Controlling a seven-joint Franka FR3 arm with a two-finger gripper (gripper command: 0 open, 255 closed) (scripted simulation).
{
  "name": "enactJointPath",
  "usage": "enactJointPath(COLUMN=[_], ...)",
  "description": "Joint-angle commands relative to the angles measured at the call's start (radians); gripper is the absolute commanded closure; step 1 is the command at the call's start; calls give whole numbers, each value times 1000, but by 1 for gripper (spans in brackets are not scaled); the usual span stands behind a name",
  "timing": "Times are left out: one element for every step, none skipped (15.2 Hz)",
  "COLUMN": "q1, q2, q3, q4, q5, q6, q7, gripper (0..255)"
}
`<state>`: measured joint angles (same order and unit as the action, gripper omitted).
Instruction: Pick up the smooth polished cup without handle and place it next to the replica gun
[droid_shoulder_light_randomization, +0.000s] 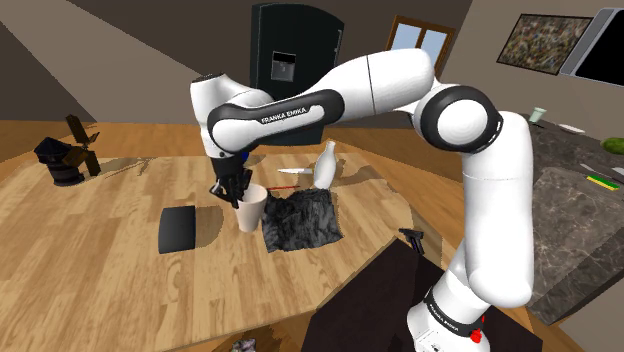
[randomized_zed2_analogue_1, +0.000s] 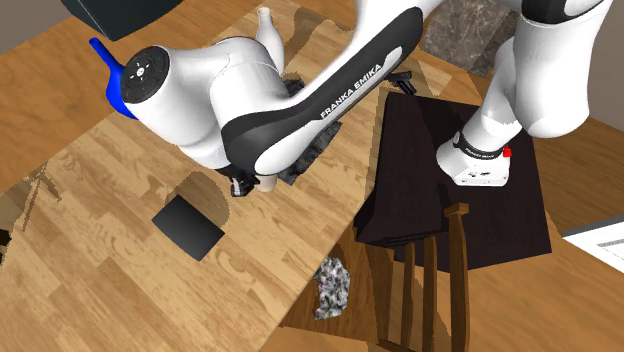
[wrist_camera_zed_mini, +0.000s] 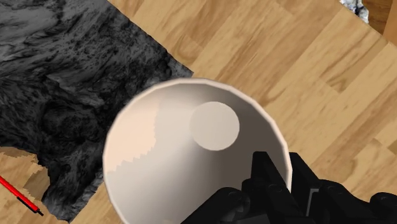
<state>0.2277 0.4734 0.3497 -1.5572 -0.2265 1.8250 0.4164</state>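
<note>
A smooth off-white cup (droid_shoulder_light_randomization: 252, 211) without a handle stands upright at the table's middle, right against a dark grey furry cloth (droid_shoulder_light_randomization: 301, 222). My black gripper (droid_shoulder_light_randomization: 235, 190) comes down on it from above and is shut on its rim. In the wrist view I look into the cup (wrist_camera_zed_mini: 191, 159); one finger (wrist_camera_zed_mini: 264, 175) lies inside the wall, the other outside, and my gripper (wrist_camera_zed_mini: 285, 179) clasps the rim. I cannot tell whether the cup touches the table. A small black gun-like object (droid_shoulder_light_randomization: 412, 238) lies near the table's edge by the stand. The arm hides most of the cup (randomized_zed2_analogue_1: 266, 182) in the second exterior view.
A flat black square (droid_shoulder_light_randomization: 178, 228) lies on the wood table (droid_shoulder_light_randomization: 120, 260) toward the shoulder view's left of the cup. A white bottle (droid_shoulder_light_randomization: 323, 165) and a thin red stick (droid_shoulder_light_randomization: 290, 172) lie behind it. A dark object (droid_shoulder_light_randomization: 62, 158) sits far left. A wooden chair (randomized_zed2_analogue_1: 430, 280) stands near the table.
</note>
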Motion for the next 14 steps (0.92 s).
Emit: enactJointPath(q1=[0, 0, 0, 0, 0, 1, 1, 2, 2, 3, 3, -17, -37, -56], q2=[-8, -11, -15, -18, -22, -24, -27, -30, -32, -34, -36, -71, -106, -139], q3=[1, 2, 3, 4, 4, 5, 6, 6, 7, 7, 8, 6, 4, 1], q4=[16, 24, 32, 41, 50, 59, 68, 78, 88, 99, 108, 56, 7, -40], q5=[3, 5, 7, 8, 10, 11, 12, 14, 15, 16, 17, 25, 33, 42], q6=[-23, -34, -46, -58, -69, -81, -93, -105, -117, -130, -140, -121, -103, -86], q7=[-4, -6, -7, -9, -11, -12, -14, -15, -17, -18, -19, -36, -53, -71], gripper=[255, 255, 255, 255, 255, 255, 255, 255, 255, 255, 255, 255, 255, 255])
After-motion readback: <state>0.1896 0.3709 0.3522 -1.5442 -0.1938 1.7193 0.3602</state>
